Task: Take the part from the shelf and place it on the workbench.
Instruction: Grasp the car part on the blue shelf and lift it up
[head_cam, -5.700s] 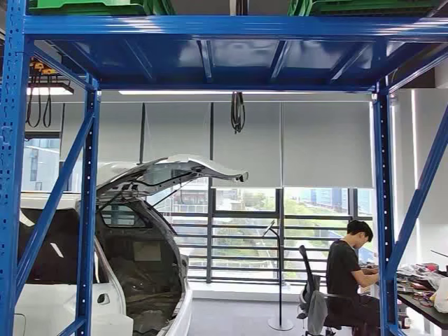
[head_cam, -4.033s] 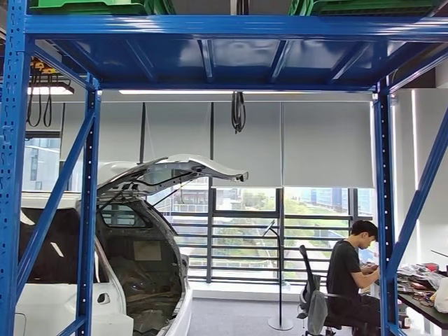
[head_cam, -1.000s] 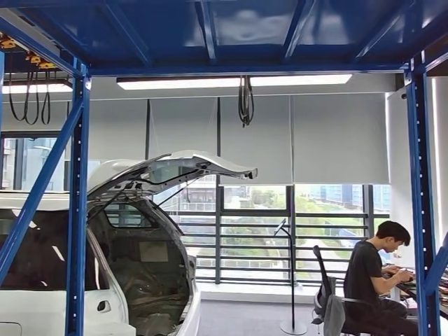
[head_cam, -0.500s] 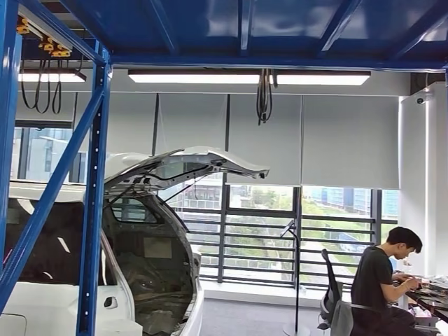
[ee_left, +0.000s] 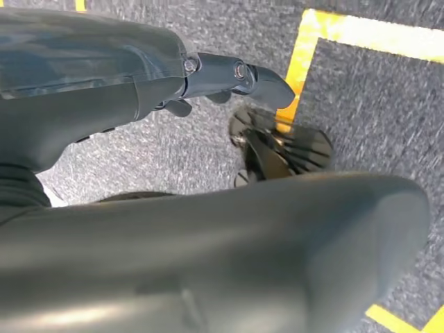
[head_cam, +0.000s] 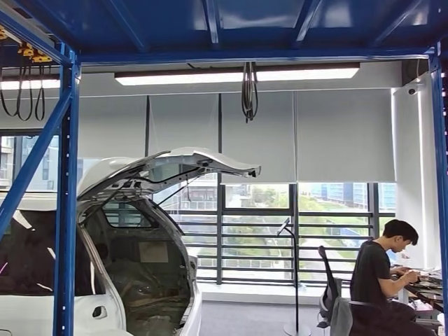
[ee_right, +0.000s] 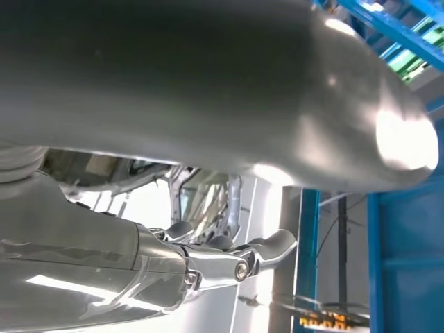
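Camera view is swinging as your robot is turning; the blue shelf [head_cam: 63, 210] posts are sliding sideways. Left hand [ee_left: 209, 229] and right hand [ee_right: 220, 201] are hanging released, holding nothing. Part is nowhere visible, so grabbing is not started.

Blue shelf [head_cam: 64, 196], white car [head_cam: 113, 308] (dark inside), yellow-lined grey floor [ee_left: 377, 132].

No readable text, label, brand, number or sign is showing in any of the views. The blue steel shelf frame [head_cam: 66, 210], the white car with its raised rear hatch [head_cam: 158, 175] and the grey carpeted floor with yellow tape lines [ee_left: 366, 35] are carrying no legible markings.
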Available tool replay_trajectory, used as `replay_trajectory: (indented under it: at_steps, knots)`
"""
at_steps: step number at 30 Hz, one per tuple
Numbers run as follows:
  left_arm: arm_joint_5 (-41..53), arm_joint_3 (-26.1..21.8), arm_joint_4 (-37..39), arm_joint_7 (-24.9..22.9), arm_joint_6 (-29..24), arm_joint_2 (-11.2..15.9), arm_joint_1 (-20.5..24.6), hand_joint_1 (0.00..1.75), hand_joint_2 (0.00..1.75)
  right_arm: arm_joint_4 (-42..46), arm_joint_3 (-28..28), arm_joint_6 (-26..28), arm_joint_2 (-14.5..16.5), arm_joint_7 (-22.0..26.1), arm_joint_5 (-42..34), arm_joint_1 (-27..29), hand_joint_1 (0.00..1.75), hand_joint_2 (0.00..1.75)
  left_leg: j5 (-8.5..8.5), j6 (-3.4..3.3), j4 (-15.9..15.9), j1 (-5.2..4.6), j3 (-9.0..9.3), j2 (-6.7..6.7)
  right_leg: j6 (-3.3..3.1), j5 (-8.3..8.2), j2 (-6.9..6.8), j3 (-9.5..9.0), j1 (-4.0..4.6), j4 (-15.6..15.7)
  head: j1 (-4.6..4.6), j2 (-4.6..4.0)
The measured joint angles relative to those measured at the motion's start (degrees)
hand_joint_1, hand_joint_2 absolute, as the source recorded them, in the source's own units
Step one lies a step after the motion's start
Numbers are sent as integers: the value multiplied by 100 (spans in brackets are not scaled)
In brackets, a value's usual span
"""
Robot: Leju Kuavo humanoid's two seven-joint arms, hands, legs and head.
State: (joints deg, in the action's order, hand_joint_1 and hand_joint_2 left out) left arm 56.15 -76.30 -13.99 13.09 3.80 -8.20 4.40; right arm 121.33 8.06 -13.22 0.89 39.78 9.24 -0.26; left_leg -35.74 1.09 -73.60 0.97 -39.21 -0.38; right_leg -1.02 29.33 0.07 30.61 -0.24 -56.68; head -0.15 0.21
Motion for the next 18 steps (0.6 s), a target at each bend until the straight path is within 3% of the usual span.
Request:
replay_trajectory:
  at_steps: [2,4,8,10,11,13,14,15,16,18]
  knots:
    - [20,0,0,1,0,10,-10,0,0,1,-28,-58,4,0,-100,12,0,0,537,11,588,22,143,-12,37,104,41,-141,-4,-2,0,-1]
    - [33,1,1,2,2,17,-20,0,0,4,-57,-95,12,0,-152,9,0,0,872,-19,1216,25,390,-70,101,199,86,-235,3,-14,0,-1]
    - [43,3,1,3,4,22,-22,0,0,43,-105,-146,31,4,-193,1,0,0,782,-165,1452,0,505,-76,222,265,140,-232,-18,-9,3,-1]
    - [46,4,0,10,4,29,-10,0,0,70,-114,-154,34,5,-194,-17,0,0,753,-239,1492,18,564,-37,284,397,100,-145,-28,-234,3,-2]
    - [51,4,0,11,6,32,-3,0,0,79,-116,-155,34,6,-190,-27,0,0,732,-270,1504,26,599,-12,310,533,72,16,-34,-548,3,-2]
    - [67,4,0,13,13,33,2,0,0,83,-117,-155,36,7,-167,-40,0,0,671,-300,1508,25,663,33,347,811,45,520,-41,-1401,3,-2]
    - [74,4,1,13,15,33,1,0,0,81,-118,-155,35,7,-150,-39,0,0,635,-300,1508,24,704,49,357,846,37,743,-43,-1712,2,-2]
    - [76,4,1,14,17,33,0,0,0,80,-118,-155,35,6,-127,-38,0,0,596,-294,1508,23,755,59,359,752,30,862,-43,-1802,2,-2]
    - [76,4,1,16,18,33,1,0,0,79,-118,-154,35,4,-106,-38,0,0,555,-285,1508,21,818,62,352,539,23,867,-42,-1654,2,-2]
    - [74,4,1,26,20,33,8,0,0,73,-118,-152,36,-4,-71,-40,0,0,463,-253,1512,19,949,63,302,-8,8,641,-30,-912,3,-2]
